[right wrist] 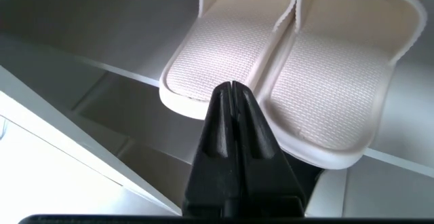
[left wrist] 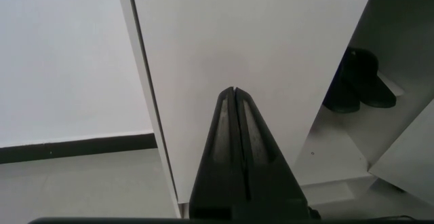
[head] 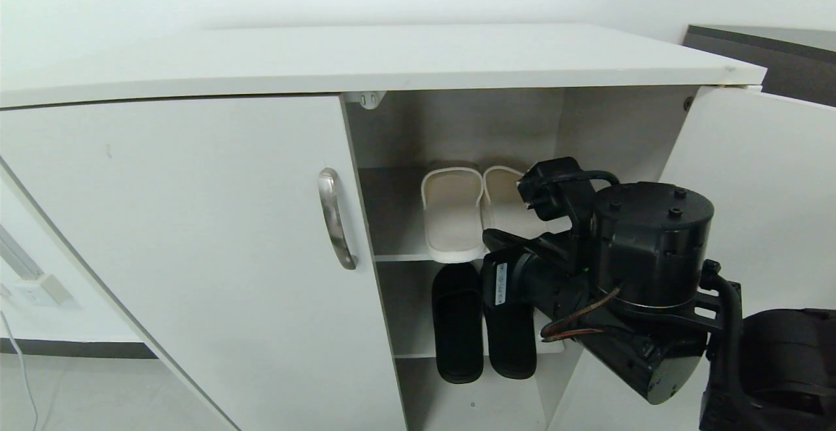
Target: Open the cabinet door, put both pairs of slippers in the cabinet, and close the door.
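The white cabinet (head: 392,52) has its right door (head: 757,189) swung open and its left door (head: 183,235) closed. A pair of white slippers (head: 452,212) (right wrist: 319,68) lies on the upper shelf, heels over the shelf edge. A pair of black slippers (head: 457,320) (left wrist: 359,81) lies on the shelf below. My right gripper (head: 491,238) (right wrist: 232,91) is shut and empty, just in front of the white slippers' heels. My left gripper (left wrist: 232,95) is shut and empty, facing the closed left door low down, near the floor.
A metal handle (head: 336,219) sits on the closed left door's inner edge. The bottom compartment (head: 470,405) holds nothing. A white wall box (head: 36,290) with a cable is at the far left. A dark surface (head: 771,52) lies behind the cabinet at right.
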Robot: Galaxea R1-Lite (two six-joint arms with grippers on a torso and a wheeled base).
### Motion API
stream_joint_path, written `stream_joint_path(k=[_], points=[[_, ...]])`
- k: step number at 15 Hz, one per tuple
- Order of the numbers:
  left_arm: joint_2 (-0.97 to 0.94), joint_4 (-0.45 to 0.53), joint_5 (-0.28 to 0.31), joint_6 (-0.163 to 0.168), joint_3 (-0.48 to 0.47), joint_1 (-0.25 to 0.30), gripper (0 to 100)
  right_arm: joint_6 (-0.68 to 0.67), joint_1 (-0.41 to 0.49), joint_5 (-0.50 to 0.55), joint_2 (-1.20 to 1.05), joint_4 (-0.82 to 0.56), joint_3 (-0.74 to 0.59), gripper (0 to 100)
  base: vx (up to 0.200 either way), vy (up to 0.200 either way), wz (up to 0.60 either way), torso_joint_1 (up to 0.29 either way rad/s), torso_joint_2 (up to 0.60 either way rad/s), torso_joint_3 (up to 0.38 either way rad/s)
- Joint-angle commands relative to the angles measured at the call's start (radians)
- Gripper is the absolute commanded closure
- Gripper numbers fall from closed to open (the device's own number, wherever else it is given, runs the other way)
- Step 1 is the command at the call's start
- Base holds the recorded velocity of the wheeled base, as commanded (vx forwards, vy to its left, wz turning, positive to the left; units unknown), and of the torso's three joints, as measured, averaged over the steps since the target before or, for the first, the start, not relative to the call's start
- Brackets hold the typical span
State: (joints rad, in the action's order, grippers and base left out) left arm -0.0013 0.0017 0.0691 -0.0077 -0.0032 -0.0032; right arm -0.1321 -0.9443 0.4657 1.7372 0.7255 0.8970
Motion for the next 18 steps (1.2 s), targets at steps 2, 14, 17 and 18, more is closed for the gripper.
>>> stream_joint_path(k=[2, 14, 17, 18], points=[[0.001, 0.000, 0.000, -0.002, 0.000, 0.000, 100, 0.000, 0.001, 0.001, 0.022, 0.000, 0.002, 100, 0.000, 0.000, 0.00, 0.000, 0.00, 0.000], [0.001, 0.000, 0.000, -0.002, 0.000, 0.000, 100, -0.003, 0.009, 0.004, 0.054, 0.000, 0.006, 100, -0.100, 0.000, 0.00, 0.001, 0.00, 0.002], [0.001, 0.000, 0.001, -0.002, 0.000, 0.000, 100, -0.004, 0.018, 0.004, 0.064, 0.000, 0.000, 100, -0.200, 0.000, 0.00, 0.002, 0.00, 0.004], [0.001, 0.000, 0.001, -0.002, 0.000, 0.000, 100, -0.004, 0.018, 0.004, 0.064, 0.000, 0.000, 100, -0.200, 0.000, 0.00, 0.002, 0.01, 0.002]])
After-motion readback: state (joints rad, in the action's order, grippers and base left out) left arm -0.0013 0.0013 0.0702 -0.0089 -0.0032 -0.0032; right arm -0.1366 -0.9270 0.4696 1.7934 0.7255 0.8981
